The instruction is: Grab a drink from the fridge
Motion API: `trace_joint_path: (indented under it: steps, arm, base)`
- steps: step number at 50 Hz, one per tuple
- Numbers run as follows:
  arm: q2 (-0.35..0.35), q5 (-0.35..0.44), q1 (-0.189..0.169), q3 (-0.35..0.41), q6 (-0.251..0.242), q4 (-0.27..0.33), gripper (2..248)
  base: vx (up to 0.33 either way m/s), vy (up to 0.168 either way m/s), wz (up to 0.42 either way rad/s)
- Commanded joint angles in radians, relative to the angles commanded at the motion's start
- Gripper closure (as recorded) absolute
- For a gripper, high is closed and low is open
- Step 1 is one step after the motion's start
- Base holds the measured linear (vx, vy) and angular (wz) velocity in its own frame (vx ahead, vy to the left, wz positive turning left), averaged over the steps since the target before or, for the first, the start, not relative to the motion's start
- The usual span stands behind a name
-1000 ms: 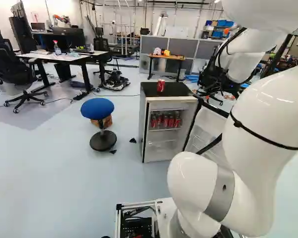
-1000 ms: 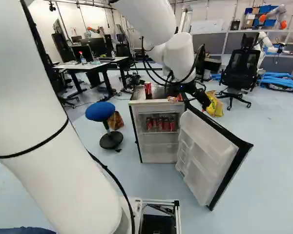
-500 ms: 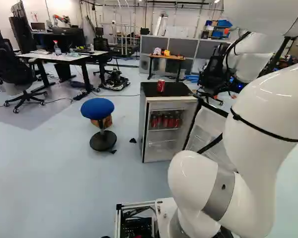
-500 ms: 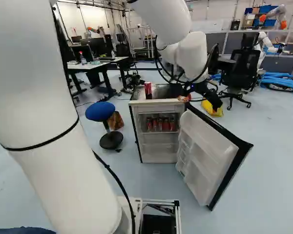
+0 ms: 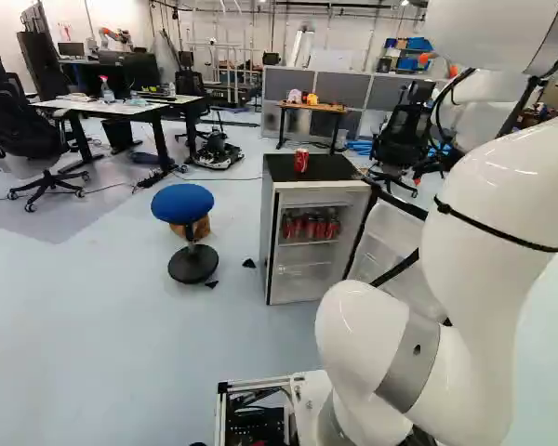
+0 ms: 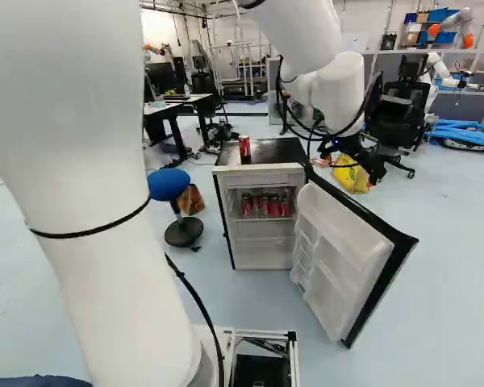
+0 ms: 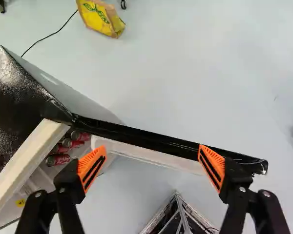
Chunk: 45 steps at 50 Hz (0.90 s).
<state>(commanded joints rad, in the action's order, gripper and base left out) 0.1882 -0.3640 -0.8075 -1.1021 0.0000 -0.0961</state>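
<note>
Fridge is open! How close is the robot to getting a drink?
Looks done: the fridge door stands open. In hand: nothing; the gripper is open and empty over that door. Left, I think: reach the cans inside, grip one and take it out.

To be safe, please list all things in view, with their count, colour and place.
Fridge: 1, black and white, ahead of arm
Fridge door: 1, black and white, open
Drink can: 1, red, on fridge top
Shelf cans: at least four, red, inside fridge
Stool: 1, blue seat, beside fridge
Object: 1, brown, behind stool
Bag: 1, yellow, behind door
Desk: at least one, white-topped, far left
Table: 1, brown top, beyond fridge
Chairs: several, black, background
Tubing: several, blue, background
Partitions: several, grey, background
Another robot: at least one, white, background
Arm: 1, white, foreground
Gripper: 1, black, orange-padded, open, near door
</note>
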Motion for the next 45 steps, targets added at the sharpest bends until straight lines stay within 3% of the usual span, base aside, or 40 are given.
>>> trace_joint_path:
  steps: [28,45]
  arm:
    - [0.185,0.000,-0.042,-0.147,0.000,0.000,3]
    - [0.258,0.000,-0.061,-0.241,0.000,0.000,3]
  base:
    - [0.000,0.000,0.000]
    - [0.000,0.000,0.000]
